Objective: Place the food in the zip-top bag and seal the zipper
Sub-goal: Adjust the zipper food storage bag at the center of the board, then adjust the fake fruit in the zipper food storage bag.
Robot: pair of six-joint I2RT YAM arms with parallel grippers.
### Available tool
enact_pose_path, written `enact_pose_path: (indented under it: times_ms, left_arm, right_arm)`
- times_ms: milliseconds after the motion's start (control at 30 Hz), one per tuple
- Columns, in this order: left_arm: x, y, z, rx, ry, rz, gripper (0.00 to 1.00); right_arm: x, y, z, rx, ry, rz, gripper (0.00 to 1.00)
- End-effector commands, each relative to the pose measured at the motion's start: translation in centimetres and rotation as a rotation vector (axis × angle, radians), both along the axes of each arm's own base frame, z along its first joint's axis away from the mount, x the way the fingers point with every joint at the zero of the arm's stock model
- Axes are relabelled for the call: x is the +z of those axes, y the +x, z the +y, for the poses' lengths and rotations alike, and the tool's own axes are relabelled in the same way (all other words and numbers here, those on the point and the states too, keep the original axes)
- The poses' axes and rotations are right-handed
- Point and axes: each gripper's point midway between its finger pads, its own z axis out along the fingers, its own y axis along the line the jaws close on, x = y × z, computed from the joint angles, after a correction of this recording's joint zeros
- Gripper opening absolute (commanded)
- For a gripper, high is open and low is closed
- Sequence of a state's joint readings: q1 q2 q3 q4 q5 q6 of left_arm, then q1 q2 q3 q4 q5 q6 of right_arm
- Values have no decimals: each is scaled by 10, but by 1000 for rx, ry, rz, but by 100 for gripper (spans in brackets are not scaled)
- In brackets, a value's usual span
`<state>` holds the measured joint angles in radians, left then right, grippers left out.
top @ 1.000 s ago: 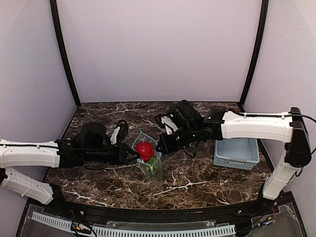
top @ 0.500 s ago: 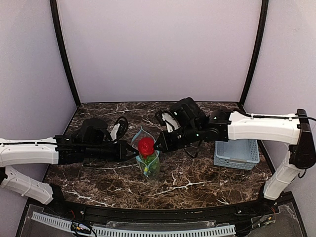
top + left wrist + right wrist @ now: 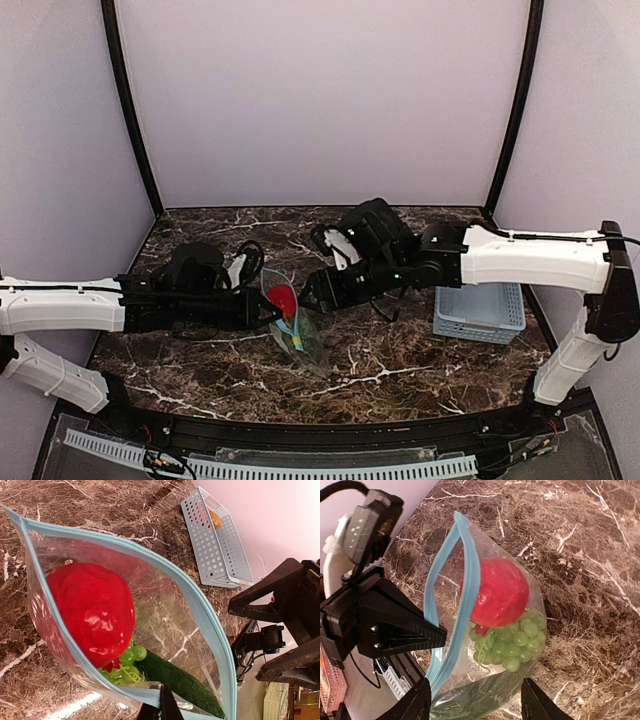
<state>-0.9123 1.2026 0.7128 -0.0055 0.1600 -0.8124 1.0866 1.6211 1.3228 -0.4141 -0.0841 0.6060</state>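
The clear zip-top bag [image 3: 300, 332] hangs open at the table's middle. My left gripper [image 3: 160, 707] is shut on the near lip of its teal-blue zipper [image 3: 205, 620]. Inside lie a round red fruit [image 3: 90, 612], a green grape bunch [image 3: 512, 640] and a dark green cucumber-like piece [image 3: 182, 684]. My right gripper [image 3: 476, 711] is open just beside the bag, its fingers [image 3: 417, 705] wide apart with nothing held. The left gripper [image 3: 272, 314] and right gripper [image 3: 308, 292] face each other across the bag's mouth. A brown-orange piece of food [image 3: 215, 519] lies in the basket.
A light-blue plastic basket [image 3: 480, 335] stands at the right of the dark marble table, behind the right forearm. Purple walls close in the back and both sides. A black rail runs along the near edge.
The right gripper has opened and let go of the bag's lip. The bag has sagged and tilted to the right.
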Motion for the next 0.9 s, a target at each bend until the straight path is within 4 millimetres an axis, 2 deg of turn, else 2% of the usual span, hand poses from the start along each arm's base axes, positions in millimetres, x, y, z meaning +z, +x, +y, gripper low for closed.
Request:
enact_pose_path:
  times_ms: [0,267,400,500,700,867]
  left_arm:
    - [-6,-2,3,-2,9,10,1]
    - [-3,-1,5,9,-3,-9,1]
    - [7,0,5,2,-28,-46,1]
    - [10,-1,5,-2,-37,-57,1]
    - [11,-1,4,-4,-52,-56,1]
    - [9,-2,4,-5,-49,-50,1]
  right_arm:
    - [31,0,3,-6,6,-87,60]
    - [40,-9,30,65,28,-91,40]
    - [46,-13,49,121,67,-85,33]
    - [45,-12,60,144,79,-82,32]
    - [22,2,72,98,27,-49,29]
    - [5,18,71,12,-39,-31,27]
